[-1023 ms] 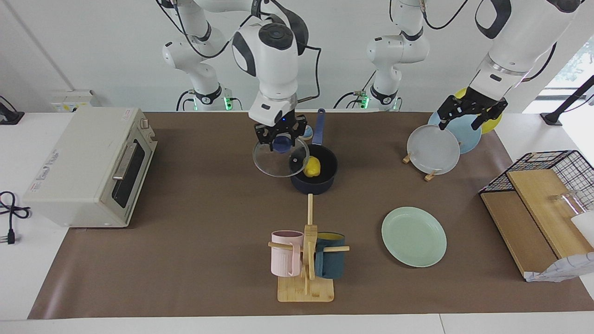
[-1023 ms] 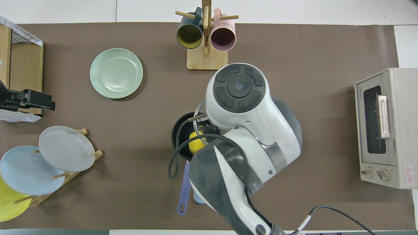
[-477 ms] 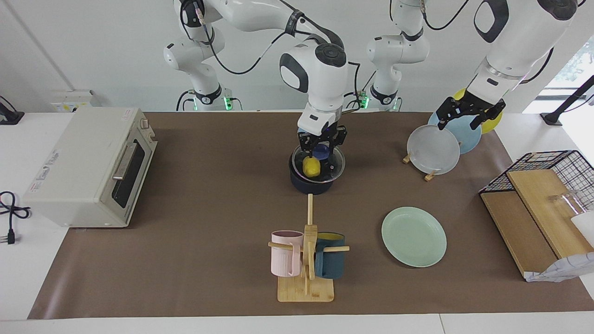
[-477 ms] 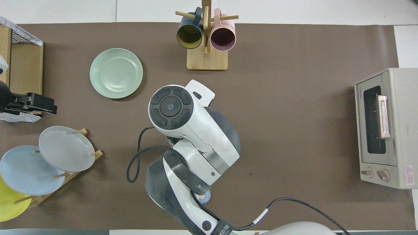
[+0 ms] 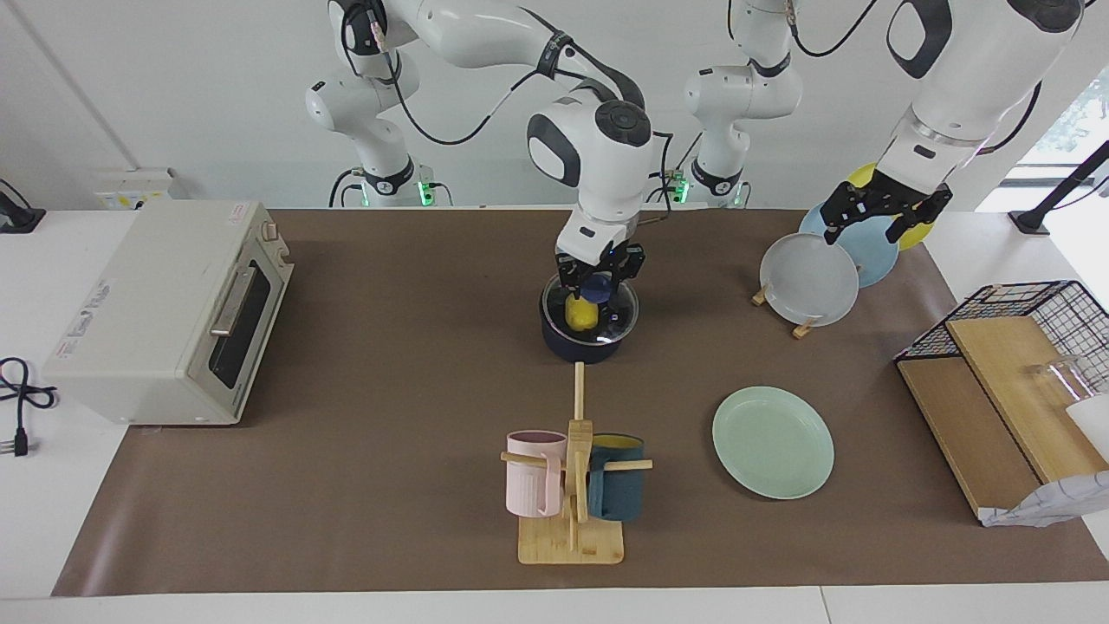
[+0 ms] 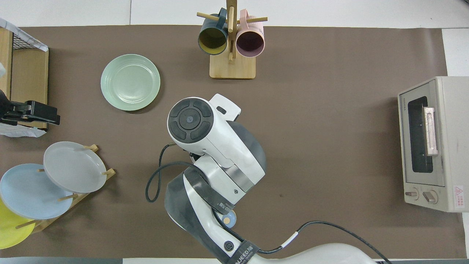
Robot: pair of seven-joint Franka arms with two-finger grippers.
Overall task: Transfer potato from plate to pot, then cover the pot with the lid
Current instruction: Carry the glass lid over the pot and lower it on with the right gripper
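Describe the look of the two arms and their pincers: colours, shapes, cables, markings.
Both arms are glossy white, built of rounded segments with dark grey or black joint bands and round dark caps at the joints. Black cables loop along them; in the overhead view one cable carries a white sleeve, and a dark band bears white lettering. The right pincer and left pincer are small, black, angular linkages. Green lights glow at both bases.

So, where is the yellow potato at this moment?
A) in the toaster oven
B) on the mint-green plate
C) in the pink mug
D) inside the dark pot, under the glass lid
D: the potato shows through the clear lid resting on the pot; the plate is bare.
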